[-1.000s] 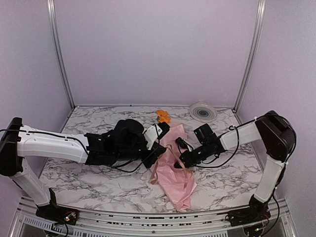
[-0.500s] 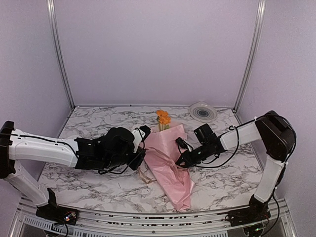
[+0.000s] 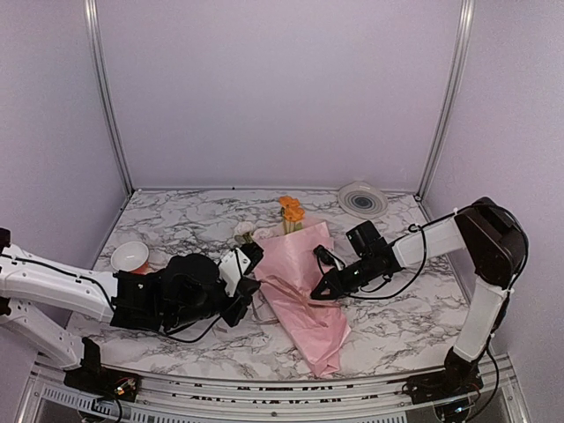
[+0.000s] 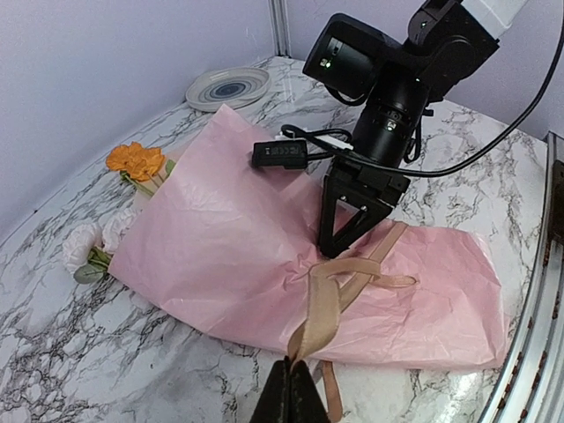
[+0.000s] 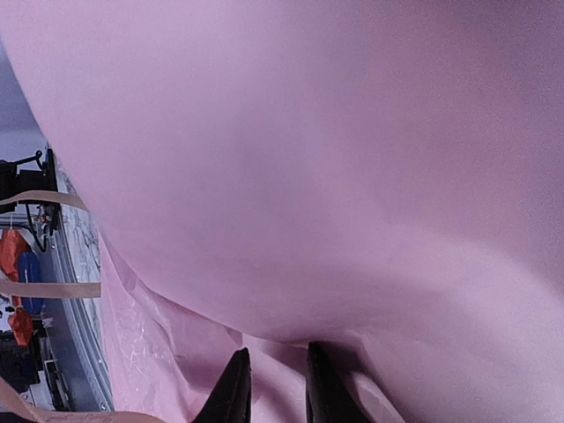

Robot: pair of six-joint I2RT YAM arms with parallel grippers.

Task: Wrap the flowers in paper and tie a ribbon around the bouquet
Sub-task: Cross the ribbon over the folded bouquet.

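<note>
Top external view: the bouquet [image 3: 304, 291] lies flat on the marble worktop [image 3: 176, 220]. The pink paper [image 4: 220, 238] is wrapped around it like a cone. The flowers [image 3: 291, 211] stick out of the bouquet's wide far end, one orange and the rest pale. The tan ribbon [image 4: 328, 295] goes loosely around the bouquet's middle, with loops on top. The left claw [image 4: 291, 388] is just beside the bouquet's left side, clenched tight on one end of the ribbon. The right claw [image 4: 330, 249] reaches in from the bouquet's right side. Its tips rest on the paper next to the ribbon, a little apart, and I cannot tell if they pinch anything. A round white-grey plate [image 3: 362, 199] sits past the bouquet's flower end. A white roll [image 3: 130, 256] with an orange rim sits well apart on the bouquet's left.
</note>
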